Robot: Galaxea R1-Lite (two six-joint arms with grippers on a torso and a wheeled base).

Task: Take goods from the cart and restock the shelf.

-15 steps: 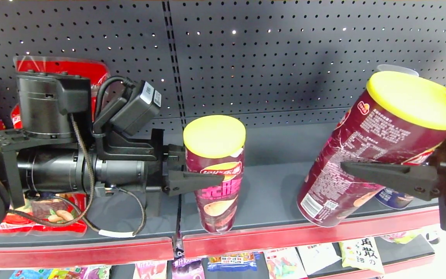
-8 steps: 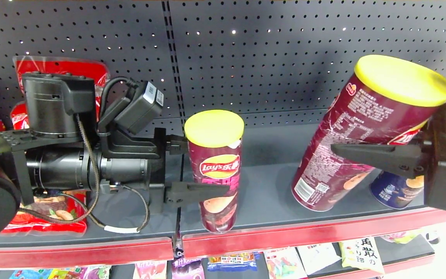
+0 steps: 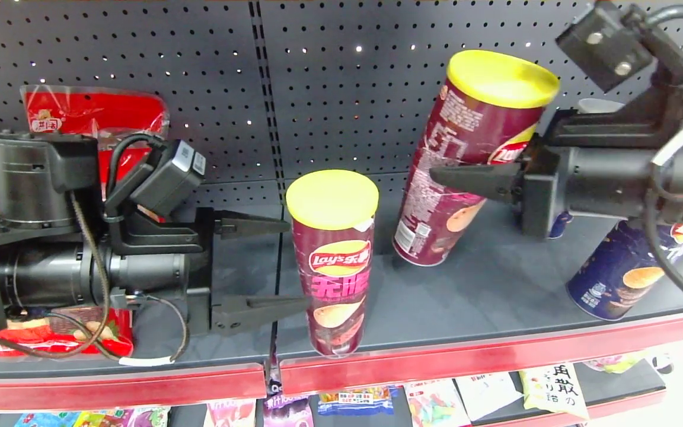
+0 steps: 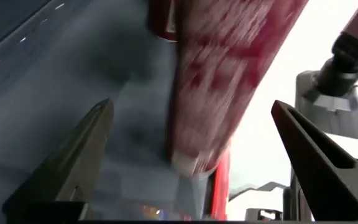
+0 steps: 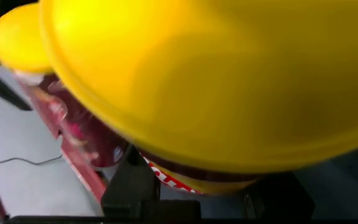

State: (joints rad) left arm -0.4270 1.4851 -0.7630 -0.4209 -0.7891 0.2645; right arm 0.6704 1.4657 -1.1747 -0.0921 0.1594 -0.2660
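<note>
Backed off, left end effector (image 3: 294,264) gapes by front-edge can (image 3: 332,267); right end effector (image 3: 454,163) swung clamped tilted can (image 3: 472,107) inward.

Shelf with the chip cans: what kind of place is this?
Probably a shop. The shelf has a pegboard back and a red edge, it holds chip cans, and snack bags lie underneath.

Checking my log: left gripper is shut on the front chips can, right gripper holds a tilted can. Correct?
No: head view shows the left gripper open, fingers just left of the front chips can. The right gripper does hold a tilted can.
</note>
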